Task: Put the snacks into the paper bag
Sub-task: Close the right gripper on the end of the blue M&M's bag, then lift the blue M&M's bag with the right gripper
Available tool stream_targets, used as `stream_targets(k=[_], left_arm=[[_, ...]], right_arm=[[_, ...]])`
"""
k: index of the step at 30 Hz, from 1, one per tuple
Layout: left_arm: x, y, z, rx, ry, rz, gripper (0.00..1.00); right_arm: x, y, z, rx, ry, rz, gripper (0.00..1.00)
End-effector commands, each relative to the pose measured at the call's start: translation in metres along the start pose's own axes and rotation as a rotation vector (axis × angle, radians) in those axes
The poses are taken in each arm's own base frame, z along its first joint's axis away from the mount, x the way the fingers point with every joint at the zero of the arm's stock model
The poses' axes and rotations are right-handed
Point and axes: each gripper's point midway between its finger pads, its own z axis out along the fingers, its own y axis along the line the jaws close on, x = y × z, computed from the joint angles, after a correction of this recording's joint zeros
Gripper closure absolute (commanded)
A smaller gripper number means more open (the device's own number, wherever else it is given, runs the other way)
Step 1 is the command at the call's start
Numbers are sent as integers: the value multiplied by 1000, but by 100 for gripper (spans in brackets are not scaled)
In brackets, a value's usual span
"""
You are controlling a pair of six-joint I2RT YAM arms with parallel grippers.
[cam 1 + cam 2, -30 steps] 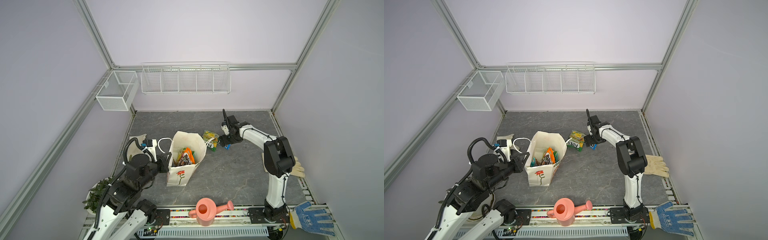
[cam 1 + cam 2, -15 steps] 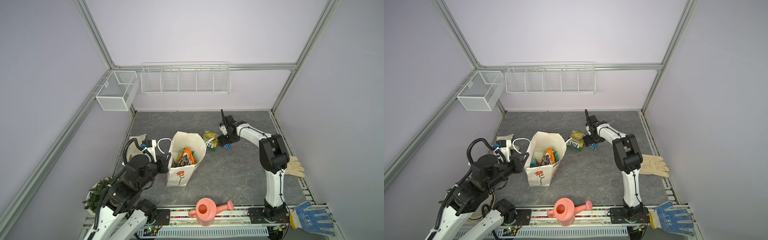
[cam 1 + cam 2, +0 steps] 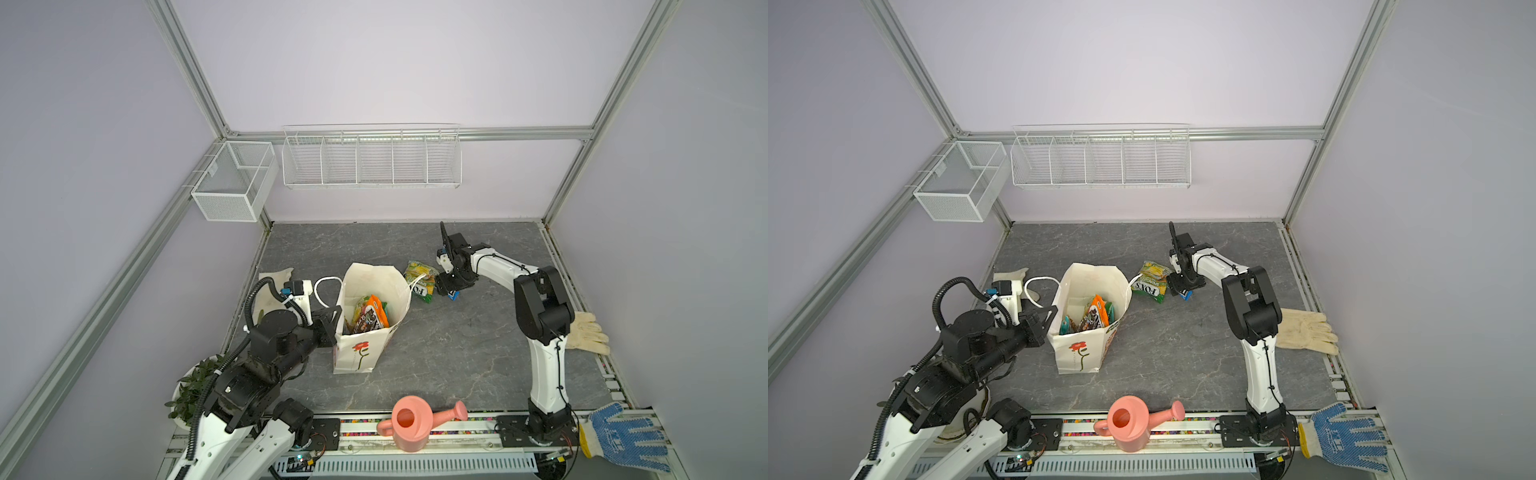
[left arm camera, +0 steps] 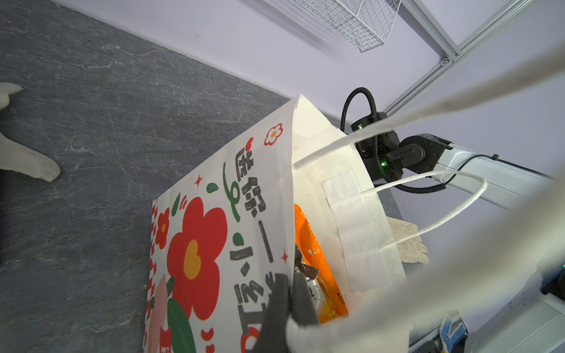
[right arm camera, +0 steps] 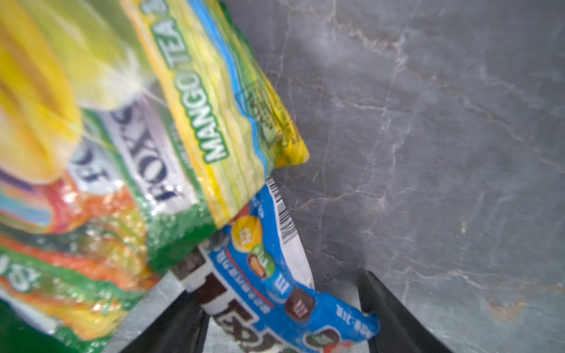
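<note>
The cream paper bag with a red flower stands upright at centre left. My left gripper is shut on its rim, one finger inside and one outside. Inside the bag are an orange packet and other snacks, one of them teal. Right of the bag lies one green-yellow FOX'S bag. A small blue M&M's pack pokes out from under it. My right gripper is down at the table, open, a finger on each side of that pack.
A pink watering can stands at the front edge. A cream glove and a blue-dotted glove lie at the right. Beige cloth pieces and a potted plant are on the left. Wire baskets hang on the back wall.
The right arm has drawn in towards the packets and its jaws have narrowed around the blue pack. The left gripper and the bag have not moved.
</note>
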Motion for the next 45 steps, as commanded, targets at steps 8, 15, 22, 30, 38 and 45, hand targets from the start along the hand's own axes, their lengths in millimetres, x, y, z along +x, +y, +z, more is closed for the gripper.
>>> stream_targets(k=[8, 15, 22, 30, 38, 45], left_arm=[[-8, -5, -4, 22, -45, 4, 100], [-9, -5, -5, 24, -47, 4, 100], [-9, -5, -5, 25, -47, 1, 100], [-11, -7, -4, 29, -48, 3, 100], [-12, -8, -3, 31, -47, 2, 100], [-12, -9, -1, 35, -47, -2, 100]], right_arm=[[14, 8, -18, -29, -16, 17, 51], [21, 12, -31, -32, -39, 28, 62], [25, 15, -43, -29, -58, 35, 71], [29, 18, -52, -31, -73, 42, 75], [28, 21, -74, -40, -122, 43, 77], [25, 26, -99, -50, -176, 35, 78]])
